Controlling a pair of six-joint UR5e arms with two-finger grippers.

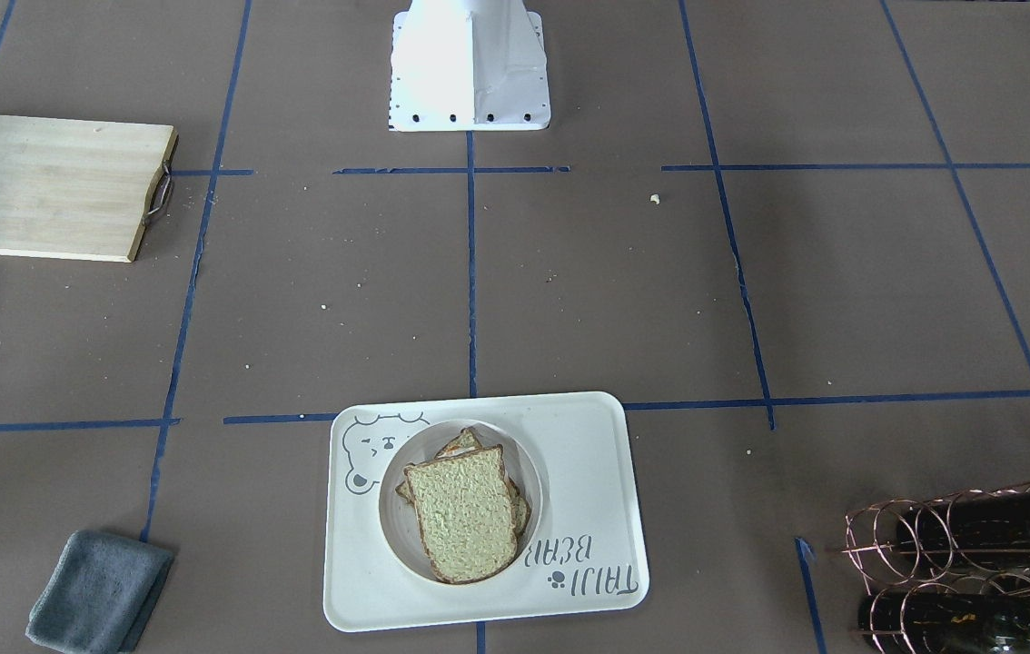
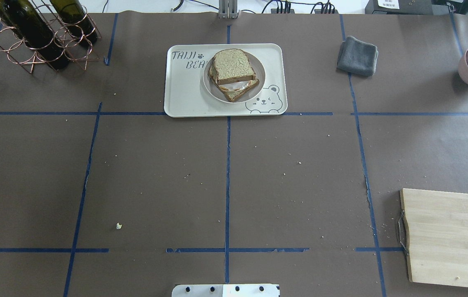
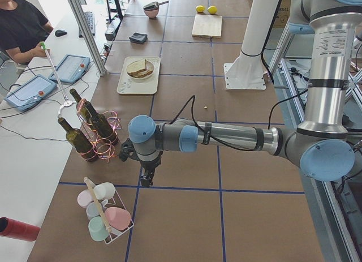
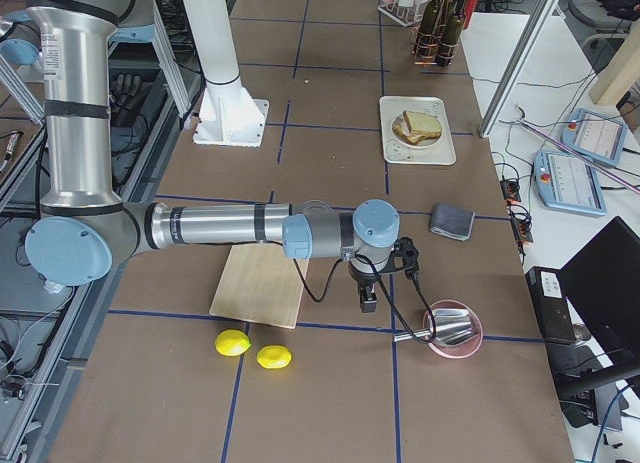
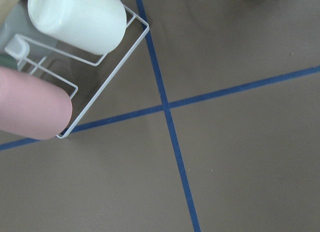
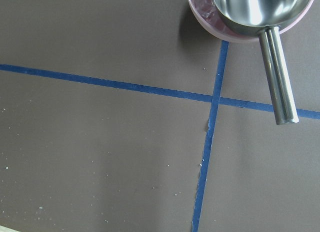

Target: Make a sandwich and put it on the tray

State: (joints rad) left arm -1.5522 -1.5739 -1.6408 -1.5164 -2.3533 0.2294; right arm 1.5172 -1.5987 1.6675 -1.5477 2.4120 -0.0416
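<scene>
The sandwich (image 2: 233, 66), two tan bread slices with a strip of white egg between them, lies on a small round plate on the cream bear tray (image 2: 184, 95) at the table's far middle. It also shows in the front view (image 1: 460, 513) on the tray (image 1: 588, 436). My left gripper (image 3: 146, 180) hangs over bare table near the bottle rack, far from the tray. My right gripper (image 4: 367, 303) hangs beside the pink bowl. Both show only in the side views, so I cannot tell whether they are open or shut.
A wooden cutting board (image 2: 448, 237) lies near right. A grey cloth (image 2: 358, 55) lies right of the tray. A copper rack with wine bottles (image 2: 44, 33) stands far left. A pink bowl with a metal scoop (image 6: 250, 11) and a cup rack (image 5: 75, 21) are at the table's ends.
</scene>
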